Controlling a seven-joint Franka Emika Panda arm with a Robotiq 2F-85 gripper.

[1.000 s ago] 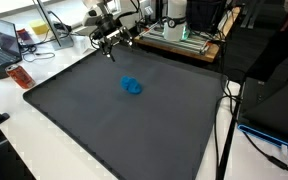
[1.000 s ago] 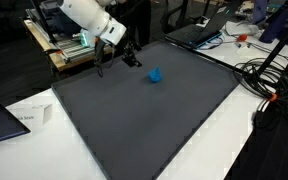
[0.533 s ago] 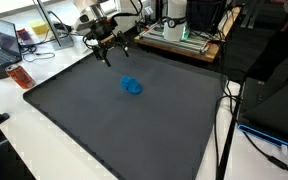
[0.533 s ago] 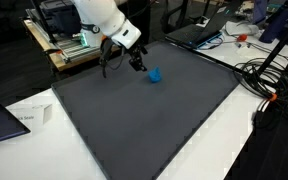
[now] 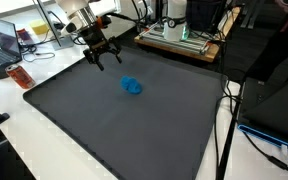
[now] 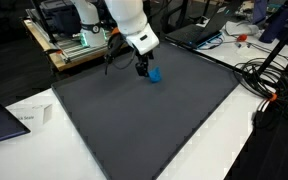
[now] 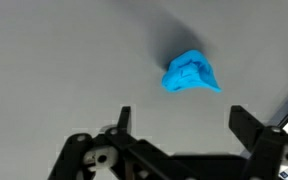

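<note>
Blue lump [image 5: 132, 86] lies on the dark mat [image 5: 104, 130] in an exterior view; my gripper [image 5: 102, 60] hovers apart from it. In an exterior view the gripper [image 6: 142, 70] hangs just beside the lump [image 6: 156, 75]. Wrist view: jaws wide, empty, lump [image 7: 192, 74] ahead.

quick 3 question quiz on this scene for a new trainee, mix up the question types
1. True or false: the fingers are closed on the blue lump.
2. Multiple choice: what does the blue lump lie on? A) a dark grey mat B) a white plate C) a wooden tray
3. Short answer: how many loose things lie on the dark grey mat?

Key
1. False: the fingers stand wide open, and the blue lump lies apart from them, untouched.
2. A
3. One, the blue lump.
</note>
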